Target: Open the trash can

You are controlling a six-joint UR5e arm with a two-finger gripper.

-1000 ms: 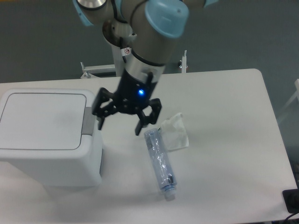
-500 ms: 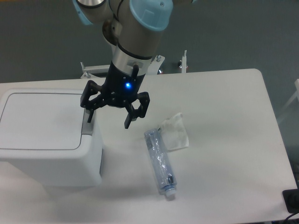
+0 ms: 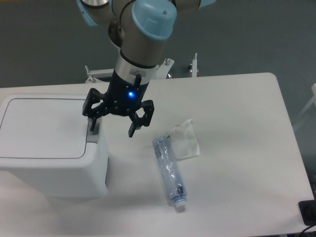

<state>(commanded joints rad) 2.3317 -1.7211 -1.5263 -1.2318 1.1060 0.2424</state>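
Note:
The trash can [image 3: 49, 148] is a large boxy white bin at the left of the table, with its flat lid [image 3: 44, 127] shut. Its grey push-button tab [image 3: 93, 134] sits at the lid's right edge. My gripper [image 3: 112, 127] is open, pointing down, with a blue light on its body. One finger [image 3: 92, 124] hangs right over the grey tab and partly hides it. I cannot tell whether it touches the tab. The other finger [image 3: 133, 129] hangs over the bare table just right of the bin.
A crushed clear plastic bottle [image 3: 168, 170] lies on the white table [image 3: 237, 148] to the right of the gripper. A crumpled clear wrapper [image 3: 185, 139] lies beside the bottle's upper end. A black object [image 3: 308, 212] shows at the lower right corner.
The gripper has moved left, from above the bottle's top end to over the bin's right edge. It has stayed open. The lid, bottle and wrapper have not moved.

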